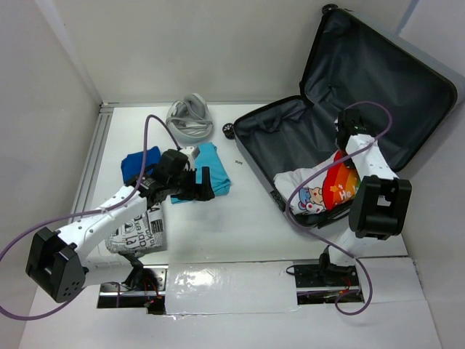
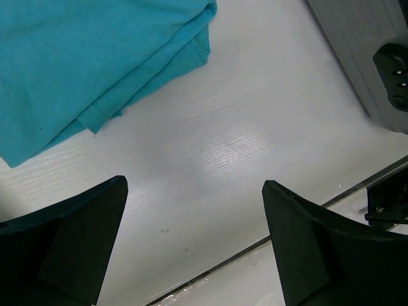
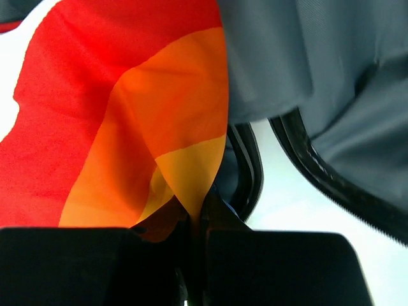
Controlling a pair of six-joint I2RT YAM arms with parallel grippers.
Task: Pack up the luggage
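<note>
From above, the suitcase lies open on the right side of the white counter. Its lower half sits flat and its lid leans up towards the back right corner. A white shirt with a rainbow print is bunched at the near end of the lower half, against the rim.

My right claw is pinched narrow on a fold of that shirt's orange and yellow cloth, just above the dark lining. My left claw stands wide and holds nothing. It hovers over bare counter, just beside a folded teal shirt.

I judge the suitcase to be stiff, bulky and too heavy for one arm to lift. Its ribbed shell looks smooth and likely to slip. The thin black rim of the lid looks like the best place to take hold, to swing it shut. The shirt is limp and light, so a pinch on a fold will do.
</note>
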